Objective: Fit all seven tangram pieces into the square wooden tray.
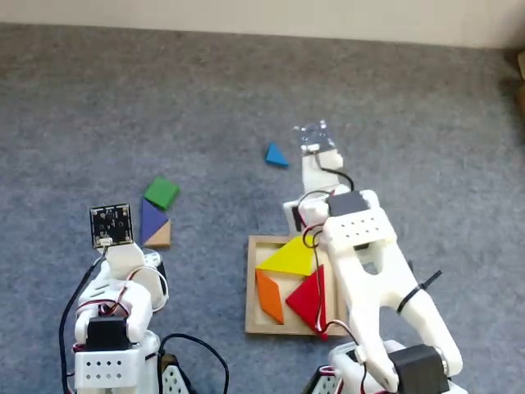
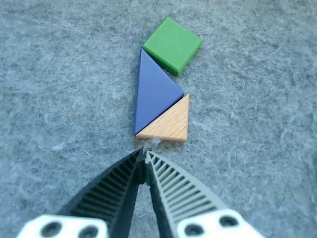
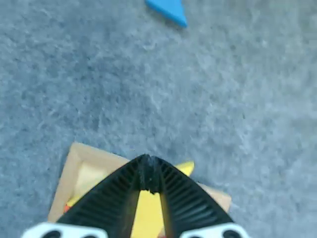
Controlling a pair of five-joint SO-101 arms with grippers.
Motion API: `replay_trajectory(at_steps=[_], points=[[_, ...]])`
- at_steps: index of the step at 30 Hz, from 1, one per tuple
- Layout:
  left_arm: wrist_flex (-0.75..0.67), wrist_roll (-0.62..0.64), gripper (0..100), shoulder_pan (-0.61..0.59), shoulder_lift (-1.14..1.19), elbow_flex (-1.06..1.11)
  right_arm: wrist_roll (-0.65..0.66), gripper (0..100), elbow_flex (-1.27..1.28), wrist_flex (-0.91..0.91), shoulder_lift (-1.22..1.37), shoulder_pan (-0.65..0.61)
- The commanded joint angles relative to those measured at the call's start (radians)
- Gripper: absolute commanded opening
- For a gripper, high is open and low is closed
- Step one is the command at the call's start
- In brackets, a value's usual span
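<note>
The square wooden tray (image 1: 253, 283) holds a yellow triangle (image 1: 291, 256), an orange parallelogram (image 1: 269, 297) and a red triangle (image 1: 310, 300). My right gripper (image 3: 148, 161) is shut on nothing, raised above the tray's far edge (image 3: 74, 157); in the high view the right gripper (image 1: 314, 135) is beyond the tray. A light blue triangle (image 1: 276, 155) (image 3: 168, 9) lies on the carpet left of it. My left gripper (image 2: 145, 151) is shut and empty, just short of a tan wooden triangle (image 2: 171, 124), which touches a dark blue triangle (image 2: 153, 94) that in turn touches a green square (image 2: 172, 44).
Grey carpet covers the whole work surface. The left arm's base (image 1: 107, 328) stands at the lower left and the right arm's (image 1: 394, 361) at the lower right. Cables run beside the left base (image 1: 193, 349). A pale wall edge runs along the far side.
</note>
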Motion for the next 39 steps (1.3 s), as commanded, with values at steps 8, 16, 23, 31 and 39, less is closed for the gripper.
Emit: replay_trajectory(at_steps=[8, 16, 23, 31, 39], points=[[0.002, -0.006, 0, -0.015, -0.002, 0.021, -0.009, 0.5, 0.182, -0.302, -0.019, -0.039], [0.002, -0.006, 0, -0.015, -0.002, 0.021, -0.002, 0.5, 0.285, -0.329, -0.019, 0.039], [0.002, -0.006, 0, -0.015, -0.002, 0.021, 0.089, 0.5, 0.344, -0.328, -0.031, 0.154], [0.002, -0.006, 0, -0.015, -0.002, 0.021, 0.089, 0.5, 0.343, -0.292, -0.033, 0.176], [0.002, -0.006, 0, -0.015, -0.002, 0.021, 0.091, 0.5, 0.208, 0.082, -0.033, 0.176]])
